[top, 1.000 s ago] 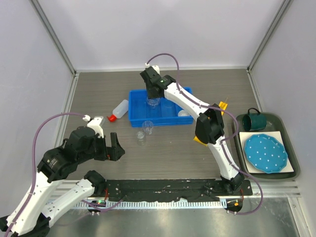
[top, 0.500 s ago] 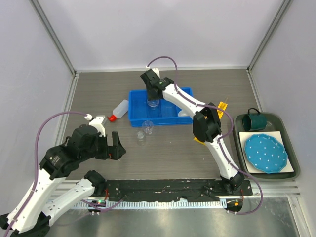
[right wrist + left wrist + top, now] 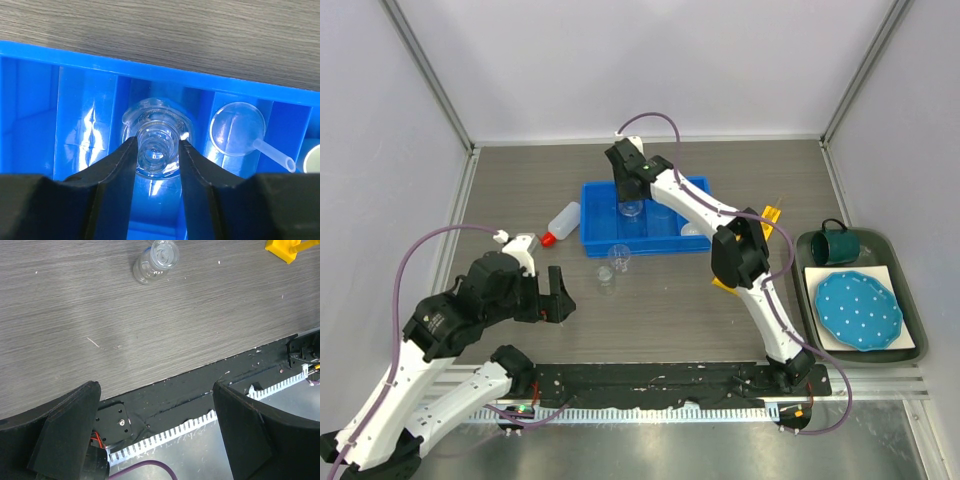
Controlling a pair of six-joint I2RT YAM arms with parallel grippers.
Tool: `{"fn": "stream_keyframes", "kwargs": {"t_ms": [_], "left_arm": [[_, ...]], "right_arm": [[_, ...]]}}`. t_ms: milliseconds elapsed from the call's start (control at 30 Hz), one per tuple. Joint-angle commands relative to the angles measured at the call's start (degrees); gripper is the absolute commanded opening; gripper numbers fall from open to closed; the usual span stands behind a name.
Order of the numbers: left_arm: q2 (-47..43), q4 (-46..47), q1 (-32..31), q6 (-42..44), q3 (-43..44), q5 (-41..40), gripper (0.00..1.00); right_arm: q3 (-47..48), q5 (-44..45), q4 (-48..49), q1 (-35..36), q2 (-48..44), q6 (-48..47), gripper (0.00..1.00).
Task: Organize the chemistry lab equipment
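Note:
A clear glass flask (image 3: 157,117) stands in a compartment of the blue bin (image 3: 75,55). My right gripper (image 3: 157,145) is opening at its neck, one finger on each side. A clear funnel (image 3: 237,128) lies in the compartment to the right, and a white dish (image 3: 312,160) shows at the edge. From above, the right gripper (image 3: 630,195) hangs over the bin (image 3: 595,215). Two small beakers (image 3: 619,255) (image 3: 607,276) stand in front of the bin. The red-capped squeeze bottle (image 3: 561,222) lies to its left. My left gripper (image 3: 552,297) is open and holds nothing. In the left wrist view it (image 3: 157,425) hangs over the table's near edge.
The yellow rack (image 3: 772,215) sits right of the bin, partly hidden by the right arm. A dark tray (image 3: 910,345) at the far right holds a teal mug (image 3: 833,245) and a blue dotted plate (image 3: 858,308). One beaker (image 3: 156,261) shows ahead of the left gripper.
The right arm's elbow shifted slightly while its gripper stayed over the bin at the flask. The left arm edged a little. Nothing on the table moved.

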Motion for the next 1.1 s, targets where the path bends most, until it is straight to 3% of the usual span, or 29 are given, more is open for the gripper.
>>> {"fn": "stream_keyframes", "kwargs": {"t_ms": [0,100,300,467,633,867,1067], "left_arm": [[0.01,2.4,0.25,0.43,-0.25,0.64,1.0],[-0.17,2.05,0.25,0.43,0.27,0.64,1.0],[-1.31,1.0,0.25,0.34,0.98,0.38,1.0],[-2.37,0.64,0.25,0.25,0.63,0.2,1.0],[-3.24,0.29,0.25,0.25,0.54,0.46,1.0],[-3.95,0.2,0.25,0.16,0.28,0.9,1.0],[-4.39,-0.06,0.25,0.07,0.28,1.26,1.0]], "right_arm": [[0.72,0.74,1.37,0.44,-7.06,-1.28,0.47],[0.28,1.71,0.84,0.97,-9.08,-2.07,0.55],[-5.69,4.87,1.36,4.74,-16.98,-3.04,0.56],[-17.72,9.78,3.73,9.14,-25.33,-1.46,0.56],[-32.91,7.43,10.32,10.81,-35.61,5.04,0.56],[-44.71,6.11,14.72,12.92,-38.45,12.25,0.56],[-54.91,3.99,25.43,13.28,-38.18,17.69,0.56]]}}
